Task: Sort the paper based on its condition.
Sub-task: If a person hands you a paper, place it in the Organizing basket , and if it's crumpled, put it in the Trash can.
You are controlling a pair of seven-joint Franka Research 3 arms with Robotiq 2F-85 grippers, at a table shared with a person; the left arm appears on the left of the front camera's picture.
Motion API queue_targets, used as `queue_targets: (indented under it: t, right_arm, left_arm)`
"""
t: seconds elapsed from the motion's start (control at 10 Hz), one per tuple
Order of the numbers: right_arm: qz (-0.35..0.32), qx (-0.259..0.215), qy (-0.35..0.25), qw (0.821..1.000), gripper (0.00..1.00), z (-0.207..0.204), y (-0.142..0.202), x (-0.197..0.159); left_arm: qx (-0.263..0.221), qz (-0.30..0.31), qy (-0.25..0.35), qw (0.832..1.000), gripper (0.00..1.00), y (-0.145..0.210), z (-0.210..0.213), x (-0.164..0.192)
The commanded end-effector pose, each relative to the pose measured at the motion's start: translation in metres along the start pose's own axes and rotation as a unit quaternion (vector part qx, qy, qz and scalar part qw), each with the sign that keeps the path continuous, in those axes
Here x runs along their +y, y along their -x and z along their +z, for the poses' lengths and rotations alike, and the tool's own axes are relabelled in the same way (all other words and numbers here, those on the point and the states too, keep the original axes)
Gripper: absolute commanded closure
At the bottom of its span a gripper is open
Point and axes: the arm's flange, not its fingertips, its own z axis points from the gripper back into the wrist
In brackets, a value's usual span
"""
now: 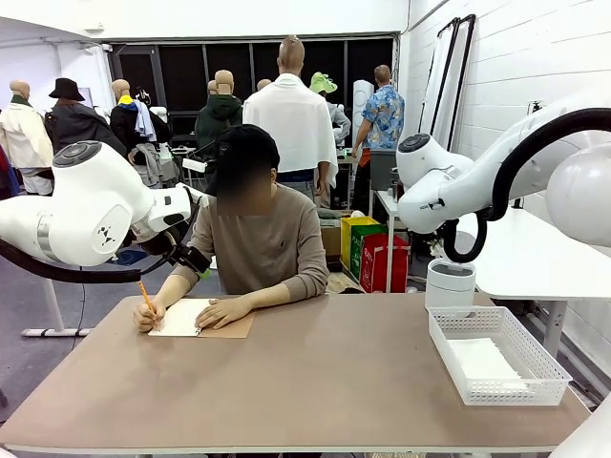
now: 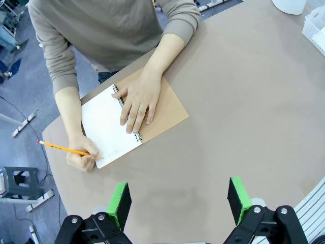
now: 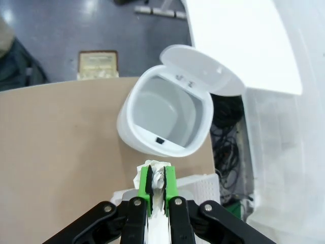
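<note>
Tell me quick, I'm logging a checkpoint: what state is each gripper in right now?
Left gripper: open, holding nothing.
Right gripper: shut on crumpled paper.

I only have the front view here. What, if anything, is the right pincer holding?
Observer: The right pincer is shut on a crumpled wad of white paper.
Operator: Is the bin ready for it?
Observer: Yes, the white bin lies straight ahead of that pincer, its lid flipped open.
Operator: And the left pincer?
Observer: The left pincer is open and empty, above the table near the person's notebook.
</note>
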Motion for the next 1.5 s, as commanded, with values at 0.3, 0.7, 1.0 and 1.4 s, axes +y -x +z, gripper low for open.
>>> queue_targets:
  t: [0.3, 0.7, 1.0, 1.4]
  right_arm:
    - [-0.062, -0.033, 0.028, 0.997, 0.87, -0.039, 0.005, -0.027]
    - [-0.072, -0.031, 0.015, 0.997, 0.87, -0.069, -0.004, -0.034]
    - [-0.068, -0.014, 0.008, 0.998, 0.87, -0.083, -0.013, -0.033]
    - [-0.063, -0.001, -0.001, 0.998, 0.87, -0.091, -0.018, -0.031]
  left_arm:
    - [0.0, 0.0, 0.001, 1.0, 0.0, 0.001, 0.0, 0.001]
    - [0.0, 0.0, 0.001, 1.0, 0.0, 0.001, 0.0, 0.001]
    - [0.0, 0.0, 0.001, 1.0, 0.0, 0.001, 0.0, 0.001]
    - [0.0, 0.0, 0.001, 1.0, 0.0, 0.001, 0.0, 0.001]
